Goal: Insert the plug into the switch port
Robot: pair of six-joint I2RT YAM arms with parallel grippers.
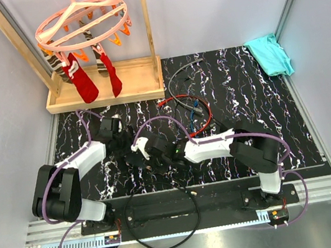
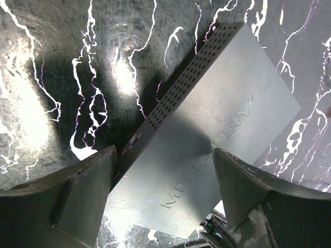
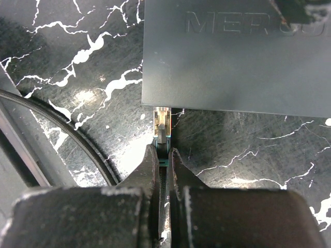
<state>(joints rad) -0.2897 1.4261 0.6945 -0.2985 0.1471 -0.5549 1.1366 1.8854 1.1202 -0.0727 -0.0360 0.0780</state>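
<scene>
Clamps the plug [image 3: 162, 125] tight in the right claw [image 3: 164, 152], jaws almost together. Aims it straight ahead, tip right at the box [image 3: 232, 57] edge; port itself not visible, seating impossible to tell. Holds the left claw [image 2: 164, 152] spread wide and empty, box lying beneath, its lettering [image 2: 207, 155] between the fingers [image 2: 83, 196].

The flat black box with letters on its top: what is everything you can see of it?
The flat black box is a thin matte rectangle, plastic by its look, with MERCURY embossed on top and rows of small vent holes along one thin side. It lies flat on the black marbled table. The left gripper hangs open over it. A clear plug, pinched by the right gripper, meets its edge near a corner.
</scene>
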